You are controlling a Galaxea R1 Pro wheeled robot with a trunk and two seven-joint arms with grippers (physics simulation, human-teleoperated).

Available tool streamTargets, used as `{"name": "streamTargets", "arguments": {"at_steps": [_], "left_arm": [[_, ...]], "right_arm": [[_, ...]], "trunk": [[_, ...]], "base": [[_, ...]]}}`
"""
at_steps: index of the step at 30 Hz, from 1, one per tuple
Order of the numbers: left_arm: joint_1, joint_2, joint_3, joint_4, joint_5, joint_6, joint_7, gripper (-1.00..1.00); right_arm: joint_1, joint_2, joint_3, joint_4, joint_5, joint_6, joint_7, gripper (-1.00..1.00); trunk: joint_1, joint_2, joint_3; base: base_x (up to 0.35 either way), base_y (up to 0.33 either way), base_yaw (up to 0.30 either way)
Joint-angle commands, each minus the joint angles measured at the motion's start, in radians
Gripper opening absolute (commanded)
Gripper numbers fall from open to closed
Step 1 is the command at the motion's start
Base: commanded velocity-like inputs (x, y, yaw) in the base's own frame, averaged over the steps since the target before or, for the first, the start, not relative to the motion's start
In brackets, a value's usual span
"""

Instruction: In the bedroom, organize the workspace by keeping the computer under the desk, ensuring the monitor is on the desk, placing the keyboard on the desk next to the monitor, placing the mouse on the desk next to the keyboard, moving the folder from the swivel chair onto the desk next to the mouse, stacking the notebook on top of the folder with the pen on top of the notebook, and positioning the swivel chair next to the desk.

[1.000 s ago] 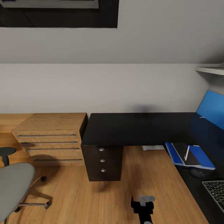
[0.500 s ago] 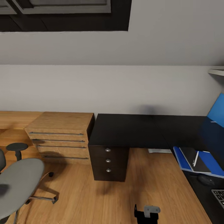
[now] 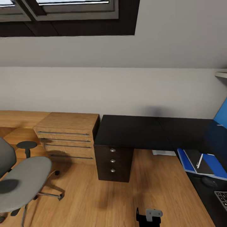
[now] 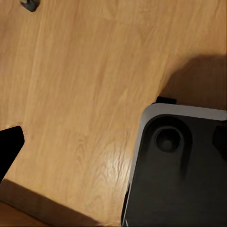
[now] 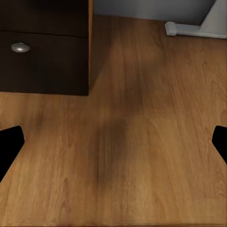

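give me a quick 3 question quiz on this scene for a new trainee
1. True or false: the folder lies on the swivel chair.
2. What lies directly on the notebook? A) mouse B) pen C) keyboard
3. How many round knobs show on the desk drawer unit?

Key
1. False: it lies on the desk.
2. B: the pen.
3. Three.

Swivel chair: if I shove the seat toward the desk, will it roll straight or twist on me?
The swivel chair stands on casters over smooth wood floor, so it should roll easily. The seat probably spins on its post, so an off-centre shove may turn it rather than move it. Its tall back could make it tip if pushed high.
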Motion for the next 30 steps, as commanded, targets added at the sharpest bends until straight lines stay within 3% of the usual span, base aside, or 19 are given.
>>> {"name": "streamTargets", "arguments": {"at_steps": [1, 9, 11, 17, 18, 24, 30], "left_arm": [[0.000, 0.001, -0.008, -0.001, 0.010, -0.003, 0.006, 1.00], [0.000, 0.000, -0.007, 0.001, 0.010, -0.002, 0.006, 1.00], [0.000, -0.001, -0.007, 0.001, 0.010, 0.001, 0.005, 1.00], [0.000, -0.001, -0.007, 0.001, 0.010, 0.001, 0.005, 1.00], [0.000, -0.001, -0.007, 0.001, 0.009, 0.002, 0.004, 1.00], [0.000, 0.000, -0.007, 0.001, 0.009, 0.009, -0.063, 1.00], [0.000, -0.003, -0.008, 0.004, 0.003, -0.005, -0.075, 1.00]], "right_arm": [[-0.001, 0.000, 0.009, 0.002, -0.008, -0.007, -0.004, 1.00], [-0.001, 0.002, 0.010, 0.025, -0.004, -0.076, -0.006, 1.00], [0.000, 0.000, 0.009, 0.042, -0.003, -0.140, -0.006, 1.00], [0.010, -0.008, 0.006, 0.077, -0.005, -0.173, -0.010, 1.00], [0.022, -0.010, 0.006, 0.080, -0.005, -0.180, -0.010, 1.00], [0.191, -0.054, 0.007, 0.084, -0.005, -0.408, -0.013, 1.00], [0.272, -0.064, 0.007, 0.084, -0.006, -0.440, -0.013, 1.00]], "trunk": [[-0.004, 0.006, 0.003], [-0.035, 0.062, 0.032], [-0.043, 0.076, 0.038], [-0.066, 0.118, 0.057], [-0.070, 0.125, 0.060], [-0.093, 0.167, 0.079], [-0.116, 0.209, 0.098]], "base": [[-0.330, 0.000, 0.237], [-0.335, 0.000, 0.257], [-0.335, 0.000, 0.280], [-0.163, 0.000, 0.282], [-0.044, 0.000, 0.283], [-0.008, 0.000, 0.285], [-0.001, 0.000, 0.288]]}}
